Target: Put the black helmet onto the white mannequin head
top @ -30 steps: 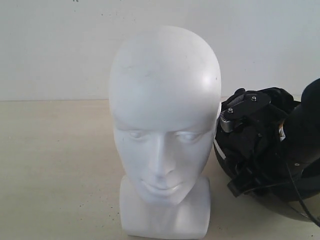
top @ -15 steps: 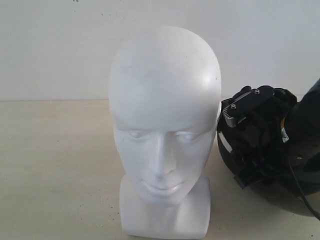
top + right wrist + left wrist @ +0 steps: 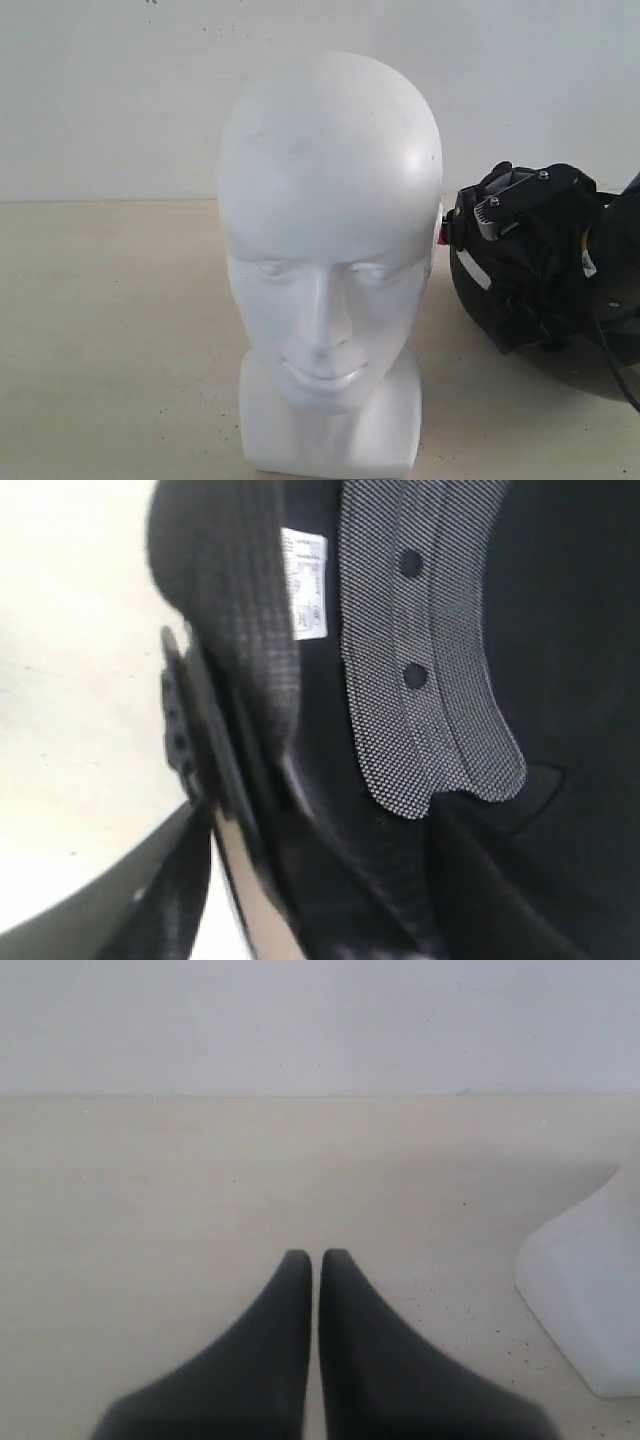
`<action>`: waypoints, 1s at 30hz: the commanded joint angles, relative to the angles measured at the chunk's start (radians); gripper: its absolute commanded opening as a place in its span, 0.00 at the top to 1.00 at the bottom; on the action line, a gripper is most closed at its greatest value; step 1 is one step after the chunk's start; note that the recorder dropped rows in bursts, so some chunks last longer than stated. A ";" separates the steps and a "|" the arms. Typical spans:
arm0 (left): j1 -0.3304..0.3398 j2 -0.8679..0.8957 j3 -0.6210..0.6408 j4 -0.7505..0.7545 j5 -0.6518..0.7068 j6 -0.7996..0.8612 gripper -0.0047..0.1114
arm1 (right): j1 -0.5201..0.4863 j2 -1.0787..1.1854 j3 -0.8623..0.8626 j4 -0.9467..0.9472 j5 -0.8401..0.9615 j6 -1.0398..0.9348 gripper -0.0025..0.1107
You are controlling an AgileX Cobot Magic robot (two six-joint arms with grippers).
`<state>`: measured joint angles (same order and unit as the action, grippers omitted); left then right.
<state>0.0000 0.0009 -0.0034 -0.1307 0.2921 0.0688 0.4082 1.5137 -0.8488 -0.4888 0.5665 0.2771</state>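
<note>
- Pale table (image 3: 100, 330), blank wall behind.
- Left jaws clenched on nothing.
- White mannequin head (image 3: 330, 220) stands bare at centre.
- Black helmet (image 3: 560, 340) sits just right of it, right jaws apparently grasping its rim. The lift seems in hand; next it must clear the crown.

White wall (image 3: 100, 90); beige surface (image 3: 110, 350), perhaps tabletop.

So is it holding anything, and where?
Seemingly the black helmet, its rim wall in the right gripper, though the contact is hidden; the left gripper, shut, holds nothing.
</note>
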 commanded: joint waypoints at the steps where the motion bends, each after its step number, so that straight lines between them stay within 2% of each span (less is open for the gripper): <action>1: -0.004 -0.001 0.003 0.000 -0.001 -0.008 0.92 | -0.015 0.002 -0.001 0.038 -0.030 -0.040 0.45; 5: -0.004 -0.001 0.003 0.000 -0.001 -0.008 0.92 | -0.015 0.007 -0.001 0.120 -0.065 -0.146 0.45; 13: -0.004 -0.001 0.003 0.000 -0.001 -0.008 0.92 | -0.015 0.114 -0.065 0.118 -0.059 -0.182 0.45; 18: -0.004 -0.001 0.003 0.000 -0.001 -0.008 0.92 | -0.015 0.147 -0.108 0.118 0.013 -0.225 0.46; 21: -0.004 -0.001 0.003 0.000 -0.001 -0.008 0.92 | -0.015 0.164 -0.128 0.120 0.035 -0.231 0.52; 26: -0.004 -0.001 0.003 0.000 -0.001 -0.008 0.92 | -0.015 0.162 -0.131 0.125 0.047 -0.231 0.73; 30: -0.004 -0.001 0.003 0.000 -0.001 -0.008 0.92 | -0.015 0.160 -0.131 0.125 0.051 -0.231 0.86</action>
<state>0.0000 0.0009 -0.0034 -0.1307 0.2921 0.0688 0.3995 1.6826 -0.9720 -0.3484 0.6032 0.0468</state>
